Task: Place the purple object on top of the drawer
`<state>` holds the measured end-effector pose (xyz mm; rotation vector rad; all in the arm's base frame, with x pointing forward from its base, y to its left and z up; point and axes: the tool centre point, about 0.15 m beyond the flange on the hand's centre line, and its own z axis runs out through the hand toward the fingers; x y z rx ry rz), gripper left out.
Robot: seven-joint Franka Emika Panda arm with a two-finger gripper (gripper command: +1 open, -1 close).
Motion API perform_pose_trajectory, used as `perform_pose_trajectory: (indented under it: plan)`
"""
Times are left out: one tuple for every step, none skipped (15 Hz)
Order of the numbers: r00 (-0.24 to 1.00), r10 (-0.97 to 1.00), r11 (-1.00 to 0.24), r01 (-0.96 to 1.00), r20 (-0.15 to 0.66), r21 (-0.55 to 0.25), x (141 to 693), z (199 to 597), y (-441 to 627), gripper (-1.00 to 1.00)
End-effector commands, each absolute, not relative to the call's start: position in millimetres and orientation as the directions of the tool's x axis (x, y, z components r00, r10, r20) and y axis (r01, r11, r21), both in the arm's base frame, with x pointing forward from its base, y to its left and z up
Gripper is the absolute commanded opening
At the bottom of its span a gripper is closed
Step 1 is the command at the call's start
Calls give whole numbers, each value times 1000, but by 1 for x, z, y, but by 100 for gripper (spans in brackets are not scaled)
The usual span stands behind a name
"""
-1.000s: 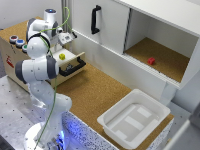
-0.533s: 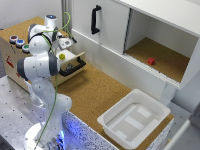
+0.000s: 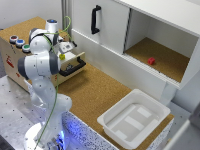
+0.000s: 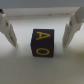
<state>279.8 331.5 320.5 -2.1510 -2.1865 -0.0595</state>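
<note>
In the wrist view a purple block [image 4: 42, 42] with yellow letters sits on a pale surface between my fingers [image 4: 74, 27]. The gripper [image 4: 40, 45] is open, with one finger on each side of the block and a gap to both. In the exterior view the gripper [image 3: 63, 50] hangs over the open pale wooden drawer [image 3: 70, 62] with its black bar handle [image 3: 74, 67]. The drawer is in the small cork-topped box [image 3: 22, 27]. The arm hides the block in that view. A yellow spot [image 3: 62, 56] shows just under the gripper.
Round coloured buttons [image 3: 20, 43] sit on the box's near edge. A big white cabinet with a black handle [image 3: 95, 19] stands behind, and a small red object [image 3: 151, 61] lies in its open compartment. A white plastic tray [image 3: 134, 117] lies at the exterior view's lower right.
The arm has sunk slightly over the open drawer. Nothing else has visibly moved.
</note>
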Motion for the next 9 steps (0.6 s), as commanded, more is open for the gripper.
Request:
perform_pose_trajectory:
  plan:
    - [-31, 998, 31, 999, 59, -6, 281, 308, 329, -100]
    - [-28, 998, 28, 1000, 55, -8, 281, 308, 328, -100]
    - [-22, 998, 23, 1000, 51, -10, 281, 307, 325, -100]
    - [-15, 999, 16, 1000, 48, -9, 281, 308, 323, -100]
    - [-8, 999, 9, 1000, 48, -4, 282, 310, 322, -100]
    - [-1, 999, 1, 1000, 49, 6, 283, 316, 321, -100]
    - [4, 999, -4, 1000, 53, 12, 284, 321, 321, -100]
    - [6, 999, -7, 1000, 53, 26, 287, 332, 324, -100]
    - [8, 999, -10, 999, 50, 38, 289, 342, 326, -100]
